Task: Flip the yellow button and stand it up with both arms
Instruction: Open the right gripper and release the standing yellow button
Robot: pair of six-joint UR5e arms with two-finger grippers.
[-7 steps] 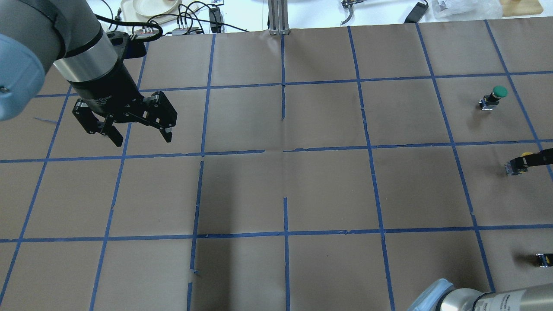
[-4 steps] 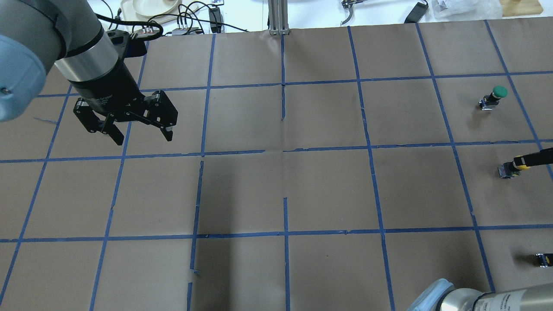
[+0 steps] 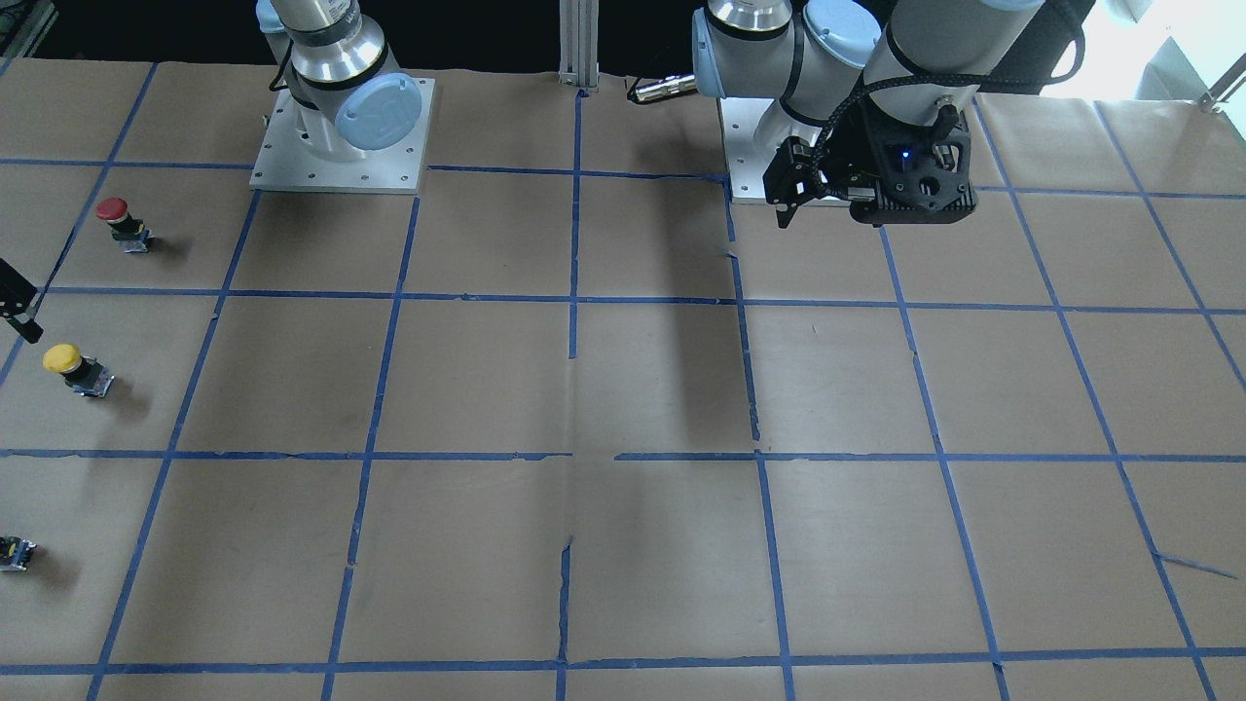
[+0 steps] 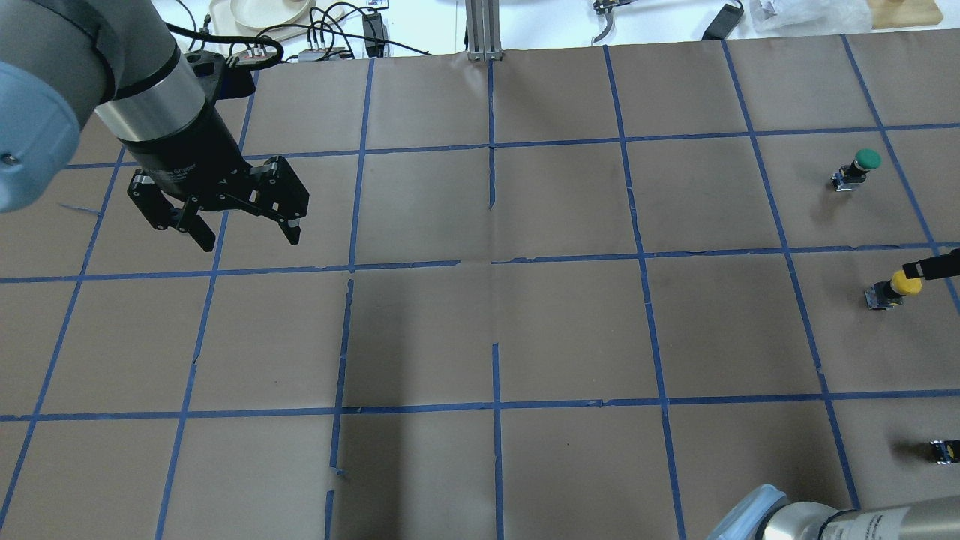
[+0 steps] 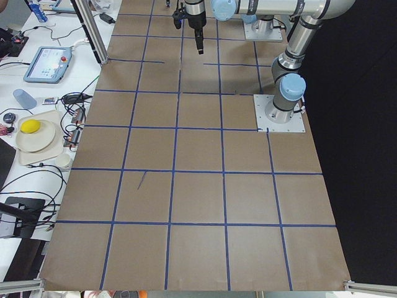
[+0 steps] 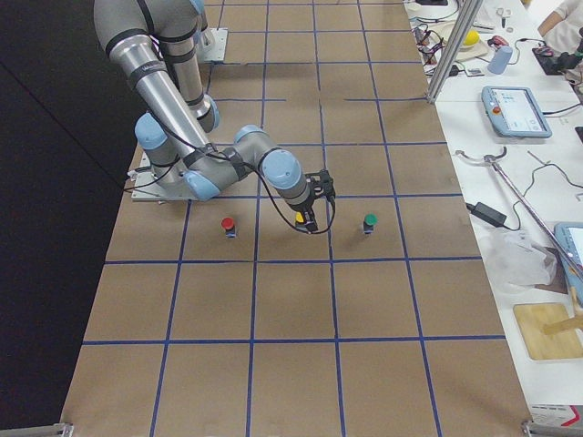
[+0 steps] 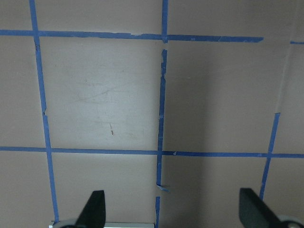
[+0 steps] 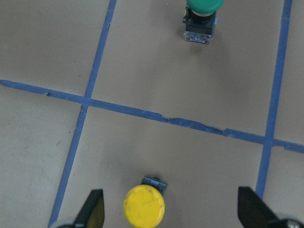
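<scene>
The yellow button (image 4: pixel 897 289) stands cap up on the brown paper near the table's right edge. It also shows in the front view (image 3: pixel 70 367) and in the right wrist view (image 8: pixel 144 207). My right gripper (image 8: pixel 172 213) is open above it. The cap sits between the fingers (image 8: pixel 93 210), nearer the left one, and touches neither. In the overhead view only one of its fingers (image 4: pixel 934 266) shows, just right of the cap. My left gripper (image 4: pixel 244 229) is open and empty, high over the table's far left; the left wrist view (image 7: pixel 173 213) shows only paper below it.
A green-capped button (image 4: pixel 859 168) stands one grid square beyond the yellow one. A red-capped button (image 3: pixel 122 222) stands on its near side. Only its base shows by the right edge of the overhead view. Blue tape lines grid the paper. Cables and a plate lie past the far edge.
The right finger lay across the yellow button; it has drawn back to the right, off the cap. The button shifted slightly left and now stands free. The left arm has hardly moved.
</scene>
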